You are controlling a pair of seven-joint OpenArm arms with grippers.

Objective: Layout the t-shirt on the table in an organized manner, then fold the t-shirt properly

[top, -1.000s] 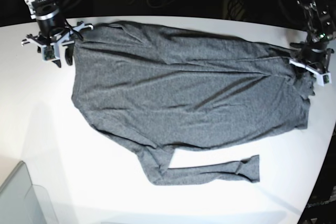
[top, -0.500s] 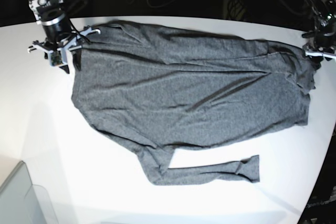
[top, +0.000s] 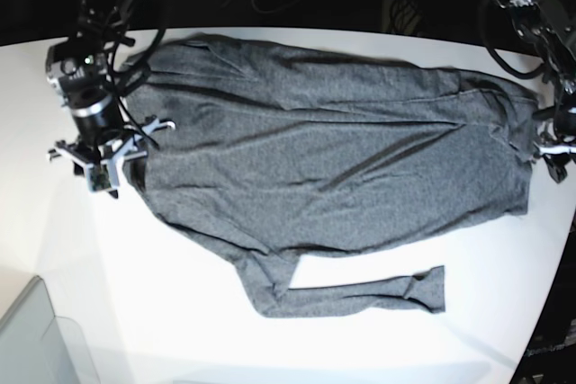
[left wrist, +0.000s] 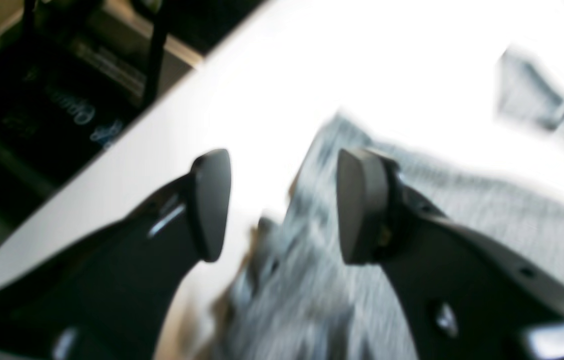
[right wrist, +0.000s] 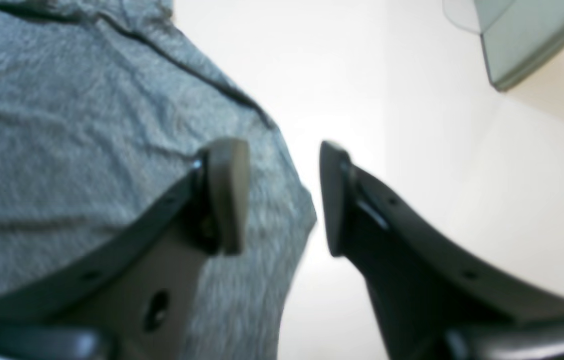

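At left, my right pincer (top: 106, 164) hangs open over the shirt's (top: 333, 168) left edge; the shirt lies spread mid-table (top: 54, 249). At right, my left pincer (left wrist: 282, 205) gapes, empty. Closing now would catch only air.

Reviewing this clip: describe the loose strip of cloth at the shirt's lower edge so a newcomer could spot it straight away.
Start from the white table and the dark-grey t-shirt spread across it. Below the shirt's main body, toward the camera, a narrow sleeve runs sideways, with bare table between it and the body. It is the only thin band; the rest is one broad sheet.
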